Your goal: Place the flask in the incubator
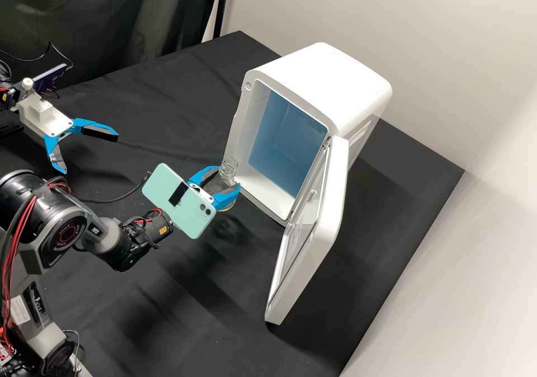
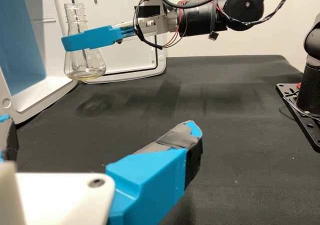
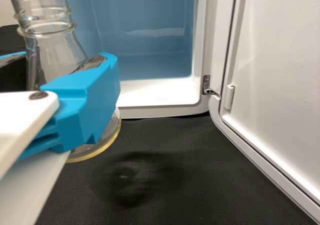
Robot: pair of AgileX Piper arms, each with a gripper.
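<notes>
Gripping the flask (image 1: 227,168), right hand (image 1: 226,183) holds it above the table (image 1: 168,97) just outside the open incubator (image 1: 335,86), so pickup's done & insertion's left; left hand (image 1: 88,153) open, well apart

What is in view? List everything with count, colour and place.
flask: one, clear glass, held off the bench before the incubator's opening
incubator: one, white with blue inside, on the bench, door open
bench: one, black
phones: two, one pale green, on the wrist of the right arm, one dark blue, on the wrist of the left arm
left gripper: one, blue fingers, open, apart from the flask
right gripper: one, blue fingers, shut on the flask
</notes>
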